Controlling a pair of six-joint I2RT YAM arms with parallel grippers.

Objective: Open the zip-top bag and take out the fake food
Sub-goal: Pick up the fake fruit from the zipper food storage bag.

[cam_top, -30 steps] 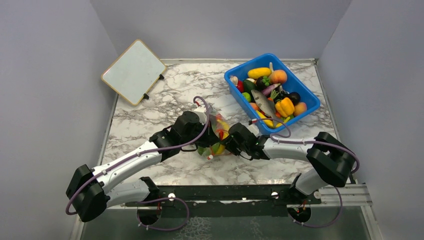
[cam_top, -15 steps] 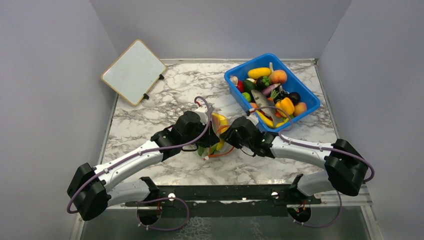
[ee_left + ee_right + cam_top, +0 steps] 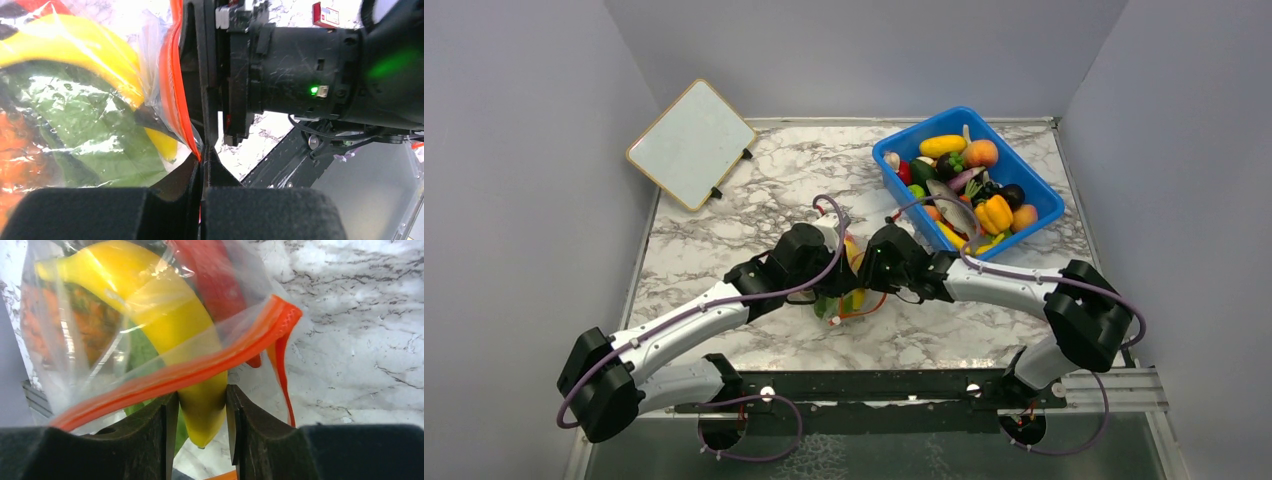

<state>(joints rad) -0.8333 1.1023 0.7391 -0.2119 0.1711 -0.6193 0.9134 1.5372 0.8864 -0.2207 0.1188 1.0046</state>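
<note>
The clear zip-top bag (image 3: 854, 292) hangs between my two grippers near the table's middle. In the left wrist view my left gripper (image 3: 202, 152) is shut on the bag's red-orange zip strip (image 3: 175, 95); a green leaf (image 3: 85, 130) shows through the plastic. In the right wrist view the bag's mouth gapes and a yellow banana (image 3: 150, 305) pokes out past the strip (image 3: 190, 371). My right gripper (image 3: 201, 394) is partly open around the banana's tip. A red piece (image 3: 215, 280) and an orange piece (image 3: 45, 315) lie inside. In the top view, left gripper (image 3: 836, 268) and right gripper (image 3: 869, 268) nearly touch.
A blue bin (image 3: 1014, 158) full of toy fruit and vegetables stands at the back right, just beyond my right arm. A small whiteboard (image 3: 692, 143) leans at the back left. Grey walls close in both sides of the marble table (image 3: 754, 190).
My right gripper has swung left and farther from the near edge, up against the left gripper, and opened slightly around the banana's tip. The left arm has held still with the zip strip.
</note>
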